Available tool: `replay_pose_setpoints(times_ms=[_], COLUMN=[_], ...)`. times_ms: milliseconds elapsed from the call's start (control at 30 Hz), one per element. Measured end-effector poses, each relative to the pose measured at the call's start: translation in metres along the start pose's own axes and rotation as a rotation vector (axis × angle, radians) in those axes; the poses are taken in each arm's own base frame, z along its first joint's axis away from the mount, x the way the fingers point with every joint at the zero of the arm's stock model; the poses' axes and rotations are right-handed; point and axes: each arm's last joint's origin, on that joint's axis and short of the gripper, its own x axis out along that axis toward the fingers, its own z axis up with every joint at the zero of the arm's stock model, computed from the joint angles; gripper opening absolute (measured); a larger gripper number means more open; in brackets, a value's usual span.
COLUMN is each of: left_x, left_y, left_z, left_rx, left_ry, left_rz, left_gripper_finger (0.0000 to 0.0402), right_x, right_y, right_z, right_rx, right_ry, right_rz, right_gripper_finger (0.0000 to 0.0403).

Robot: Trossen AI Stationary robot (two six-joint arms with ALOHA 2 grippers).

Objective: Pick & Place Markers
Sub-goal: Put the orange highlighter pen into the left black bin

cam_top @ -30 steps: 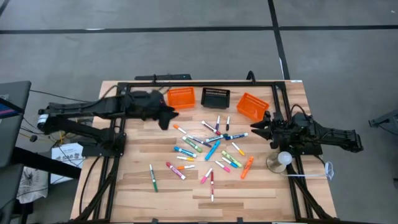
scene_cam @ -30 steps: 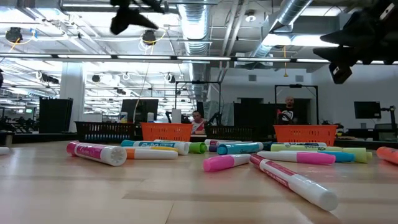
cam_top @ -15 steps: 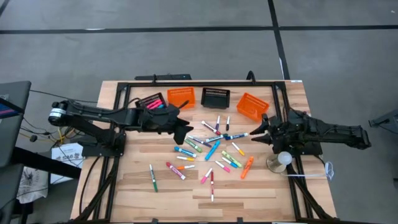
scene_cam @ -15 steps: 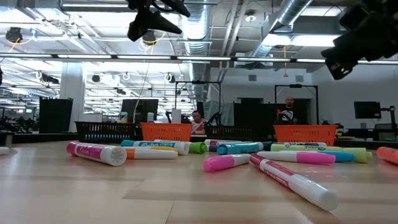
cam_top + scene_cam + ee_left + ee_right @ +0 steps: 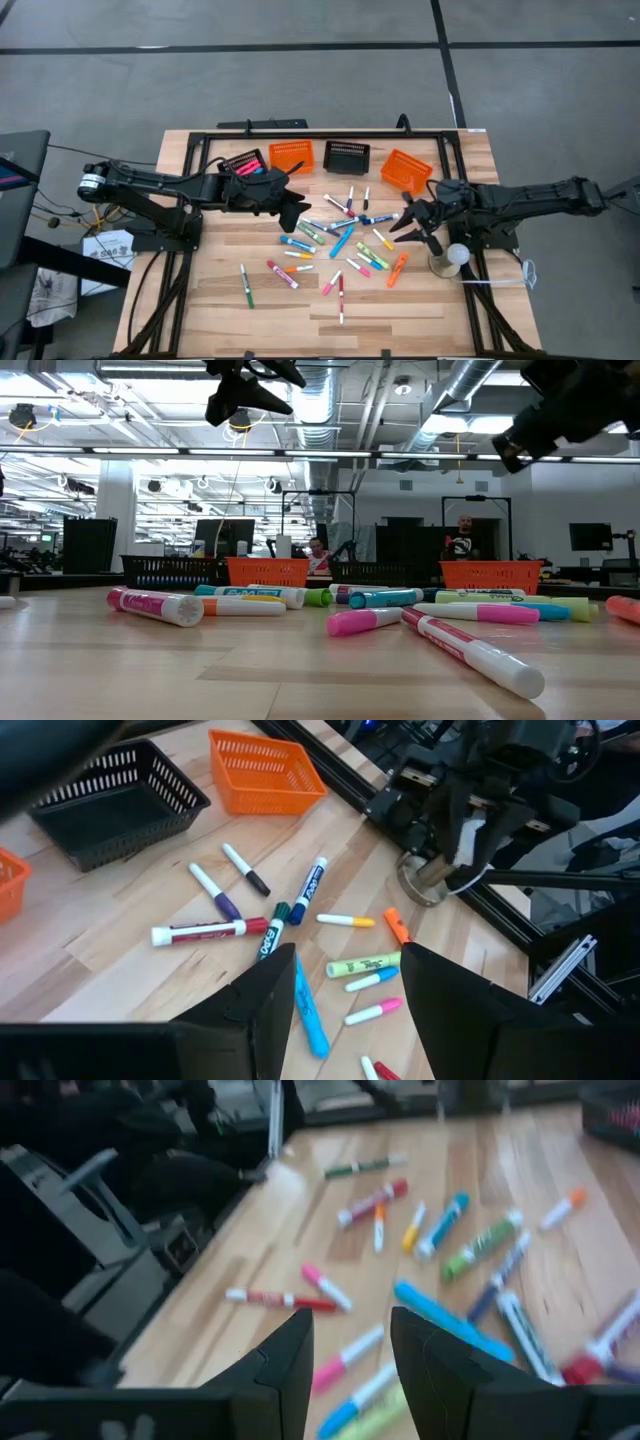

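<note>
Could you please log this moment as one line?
left gripper: open, empty, above markers | right gripper: open, empty, above markers

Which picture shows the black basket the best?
The high view: the black basket shows whole from above, between two orange baskets at the table's far edge. The left wrist view shows it large but cut at one corner. The low view shows only a dark strip far off. The right wrist view barely shows it.
</note>
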Motion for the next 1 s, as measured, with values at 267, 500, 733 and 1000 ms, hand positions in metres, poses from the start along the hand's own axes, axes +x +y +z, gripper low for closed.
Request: replay_pose_setpoints(times_ms=[267, 500, 733, 1000], left_x=[0.000, 0.001, 0.001, 0.001], left_y=[0.002, 0.004, 0.004, 0.003], left_z=[0.001, 0.003, 0.003, 0.003], left_rx=[0.050, 0.054, 0.048, 0.046], left_ry=[-0.002, -0.006, -0.006, -0.008], left_rz=[0.005, 0.012, 0.012, 0.011], left_gripper_finger=[0.0181, 0.0181, 0.0181, 0.0181], right_x=[0.022, 0.040, 0.056, 0.078], right_y=[-0.015, -0.030, -0.032, -0.034], right_z=[0.026, 0.031, 0.054, 0.054], right_rx=[-0.024, 0.160, 0.138, 0.168], right_ry=[-0.256, -0.239, -0.237, -0.105], right_rz=[-0.168, -0.186, -0.171, -0.143], right_gripper_finger=[0.0125, 0.0125, 0.0125, 0.0125])
